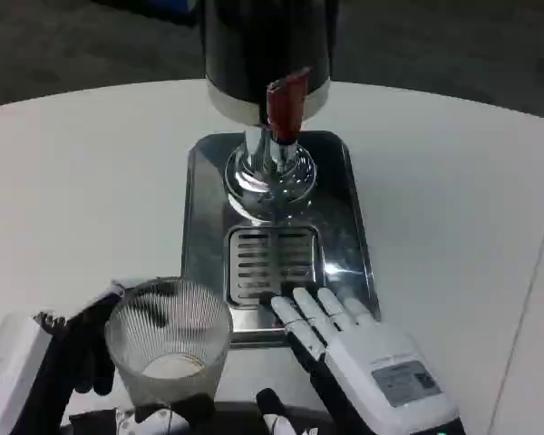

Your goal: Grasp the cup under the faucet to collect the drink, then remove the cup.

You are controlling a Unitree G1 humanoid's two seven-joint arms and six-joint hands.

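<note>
White worktop [91, 181]: left hand [72, 358] gripped the ribbed clear cup [168, 340] at lower left of frame, short of the drip grate [272, 265] beneath the faucet [286, 109], right hand [358, 349] hung released, fingers above the tray [349, 227]; misaligned cup would spill the drink.

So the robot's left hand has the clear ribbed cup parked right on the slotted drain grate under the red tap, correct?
Not quite. In the head view the left robot hand does hold the clear ribbed cup, but the cup sits off the tray, left of the slotted drain grate, not on it under the red tap.
</note>
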